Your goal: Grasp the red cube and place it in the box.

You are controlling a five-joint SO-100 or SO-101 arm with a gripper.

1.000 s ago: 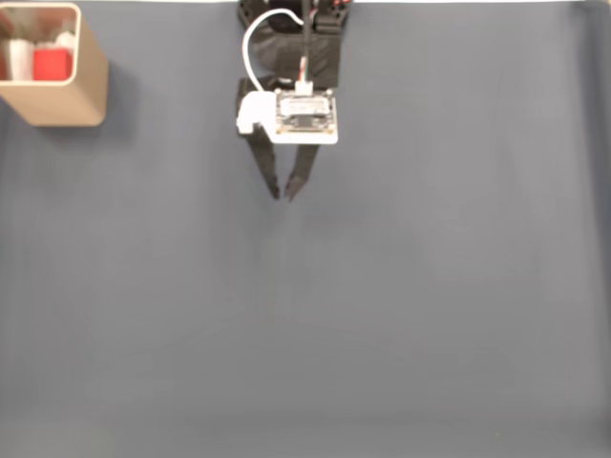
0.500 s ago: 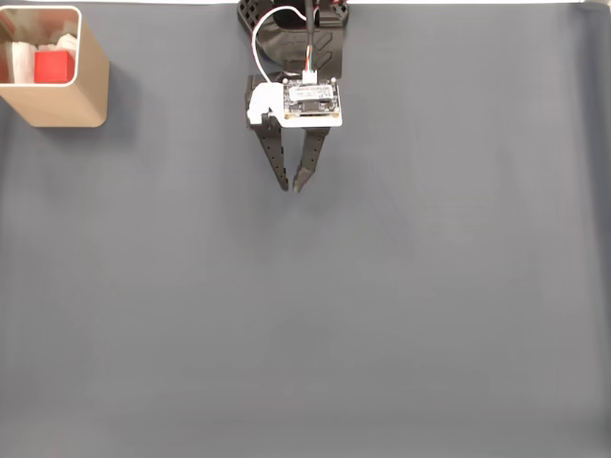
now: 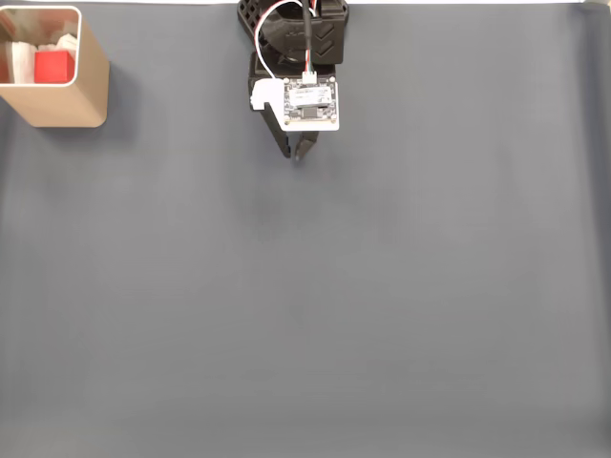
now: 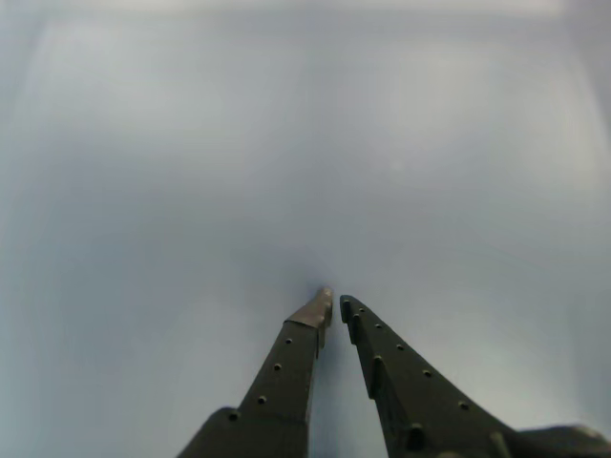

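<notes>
Fixed view shows the red cube (image 3: pixel 53 65) lying inside the box (image 3: pixel 67 100), far left of the gripper (image 3: pixel 298 156), whose fingers are nearly together and empty; the cube looks light and stiff, best pinched on opposite flat faces.

The red cube (image 3: pixel 53 65) is plain bright red, sitting among white padding (image 3: pixel 65 42) in the tan box (image 3: pixel 67 103) at the far-left corner of the slate-grey tabletop (image 3: pixel 305 315). The black gripper (image 3: pixel 296 156) carries a white board (image 3: pixel 310 103); small dots pattern its dark fingers (image 4: pixel 286 367).
</notes>
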